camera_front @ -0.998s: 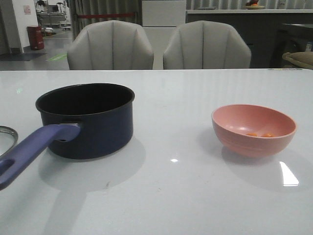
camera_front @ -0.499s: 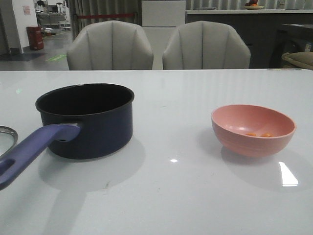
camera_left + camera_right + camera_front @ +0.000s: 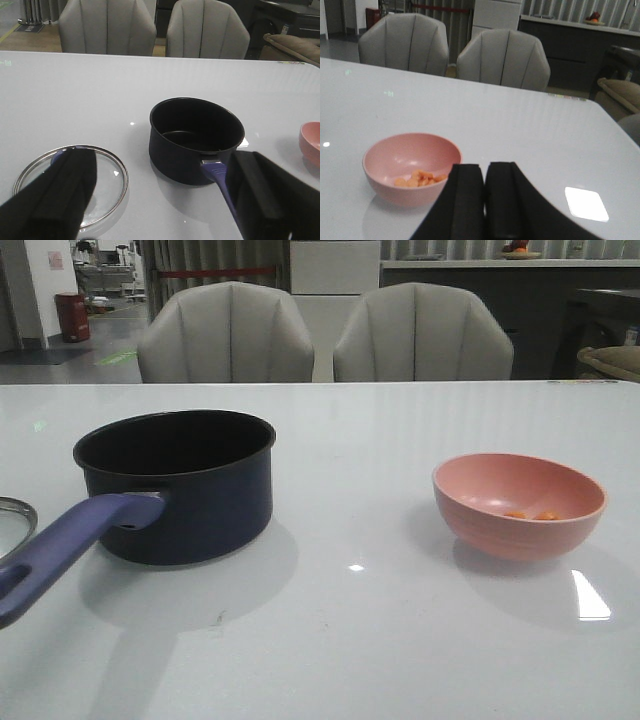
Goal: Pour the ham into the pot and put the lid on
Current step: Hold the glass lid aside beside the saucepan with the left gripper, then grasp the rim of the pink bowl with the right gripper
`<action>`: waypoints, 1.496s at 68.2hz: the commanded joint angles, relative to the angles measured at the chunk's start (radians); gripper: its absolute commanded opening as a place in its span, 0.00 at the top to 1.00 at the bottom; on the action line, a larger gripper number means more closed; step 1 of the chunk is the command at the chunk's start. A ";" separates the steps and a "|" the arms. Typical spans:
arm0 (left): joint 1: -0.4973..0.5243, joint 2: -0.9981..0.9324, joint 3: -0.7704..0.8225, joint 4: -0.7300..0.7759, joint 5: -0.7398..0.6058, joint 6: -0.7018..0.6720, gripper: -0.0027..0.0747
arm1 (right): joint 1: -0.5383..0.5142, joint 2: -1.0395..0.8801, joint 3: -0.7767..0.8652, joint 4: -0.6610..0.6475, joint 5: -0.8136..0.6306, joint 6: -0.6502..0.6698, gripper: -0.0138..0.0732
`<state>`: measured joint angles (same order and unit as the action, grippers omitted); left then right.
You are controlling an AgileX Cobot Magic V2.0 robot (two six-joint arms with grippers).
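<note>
Left end effector [image 3: 160, 200] gapes wide above the surface [image 3: 380, 640], holding nothing; the lid [image 3: 72, 182] lies flat beneath one finger, and the empty pot [image 3: 196, 139] stands just ahead between the fingers, its handle running under the other. Right end effector [image 3: 484, 200] is pressed closed and empty. Ham [image 3: 420, 177] sits in the pink bowl [image 3: 395, 160] just beside it. Two chairs [image 3: 325, 332] stand beyond.

Two broad, matte black fingers with blunt, squared tips are showing on the left gripper [image 3: 160, 200]. The right gripper [image 3: 484, 200] is showing the same plain black fingers, smooth-faced with slightly rounded upper edges.
</note>
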<state>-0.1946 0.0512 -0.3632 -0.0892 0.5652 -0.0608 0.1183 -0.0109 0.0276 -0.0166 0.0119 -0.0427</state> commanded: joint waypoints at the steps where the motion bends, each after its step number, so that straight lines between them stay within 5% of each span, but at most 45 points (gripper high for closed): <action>1: -0.008 0.009 -0.016 -0.004 -0.099 -0.001 0.24 | 0.001 -0.019 -0.014 0.025 -0.187 -0.001 0.66; 24: -0.065 0.009 -0.011 -0.004 -0.117 -0.001 0.24 | 0.001 0.305 -0.319 0.094 0.113 -0.013 0.66; 46: -0.065 0.009 -0.011 -0.004 -0.117 -0.001 0.24 | 0.001 0.565 -0.363 0.157 0.092 -0.011 0.65; 66: -0.065 0.009 -0.011 -0.004 -0.117 -0.001 0.24 | 0.001 0.998 -0.627 0.224 0.227 -0.011 0.28; 102: -0.065 0.009 -0.011 -0.004 -0.117 -0.001 0.24 | 0.000 1.649 -1.080 0.237 0.420 -0.011 0.27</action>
<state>-0.2529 0.0483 -0.3473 -0.0881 0.5338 -0.0608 0.1183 1.5990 -0.9686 0.2120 0.4503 -0.0427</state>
